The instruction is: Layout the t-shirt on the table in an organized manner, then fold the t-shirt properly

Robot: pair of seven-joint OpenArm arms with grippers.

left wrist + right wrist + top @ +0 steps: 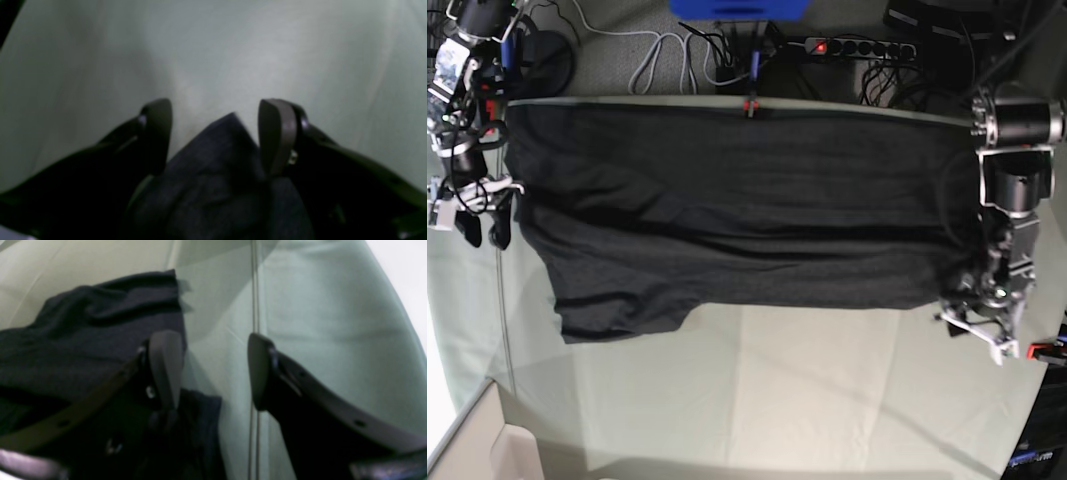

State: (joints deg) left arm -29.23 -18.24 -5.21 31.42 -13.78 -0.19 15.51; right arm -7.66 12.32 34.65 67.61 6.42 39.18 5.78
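table (757, 390): pale grey-green cloth with faint creases, far edge pinned by a red clamp (749, 105); slack cover likely to drag and ruck under any pull on the garment.
t-shirt (737, 215): spread plain side up across the far half of the table, from one arm to the other; long ridges across the middle, one sleeve poking toward the near side. Ridges likely to get locked into any fold made now.
far hem: right against the table's far edge; a tug that way risks cloth sliding off.
right gripper (213, 373): jaws spread, holding nothing; dark cloth beside one finger (165, 366), bare table between the jaws. Closing here risks a pinch of table cover or nothing at all.
left gripper (213, 136): jaws spread, a pointed corner of the shirt lying loose between them, not pinched. Thin bite on that tip likely to slip out mid-lift.
both together: uneven grips at the two ends likely to skew the shirt rather than stretch it flat.
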